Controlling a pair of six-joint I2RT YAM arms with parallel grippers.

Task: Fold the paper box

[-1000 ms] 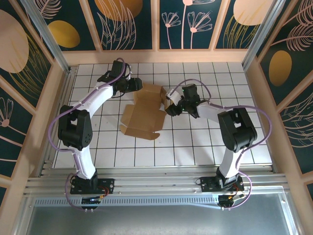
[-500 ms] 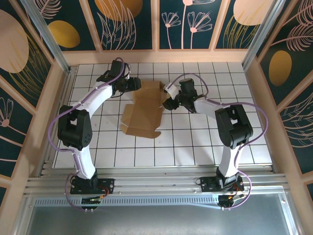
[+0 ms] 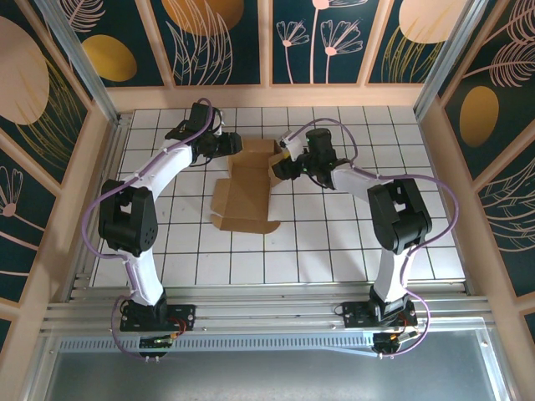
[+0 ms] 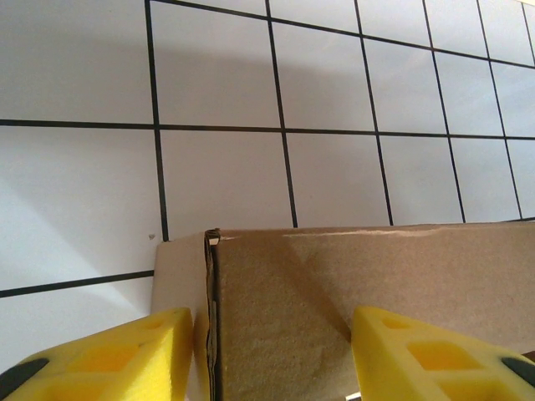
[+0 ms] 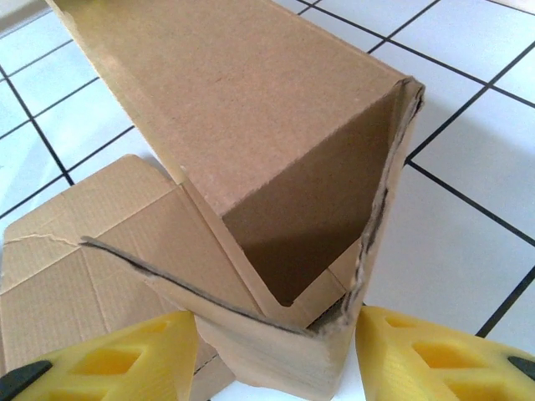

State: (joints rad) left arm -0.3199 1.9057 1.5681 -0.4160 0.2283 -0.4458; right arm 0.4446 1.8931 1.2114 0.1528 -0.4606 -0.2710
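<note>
The paper box [image 3: 247, 199] lies mid-desk between the two arms. Its near part is a flat die-cut sheet with a tab at the near edge, and its far end is raised into walls. The step in hand looks like standing up the far side walls and tucking the corner flaps, so the fold is only partly done.

The right gripper [image 3: 280, 170] is at the box's right far corner. In the right wrist view that raised, creased corner fills the gap between its half-spread yellow fingers [image 5: 109, 359], so it appears clasped. The left gripper [image 3: 231, 147] is at the left far corner. Its fingers [image 4: 426, 355] stand about half apart with a cardboard wall between and beyond them, and I cannot tell whether they pinch it.

Next, I judge the walls must be brought square and the loose flap folded inward while the other arm steadies the sheet on the desk [image 3: 334, 242].

The top view gives the whole layout and the unfolded near panels. The right wrist view alone shows the hollow inside the corner and its ragged, torn-looking edge. The left wrist view shows a doubled edge beside the left finger.
</note>
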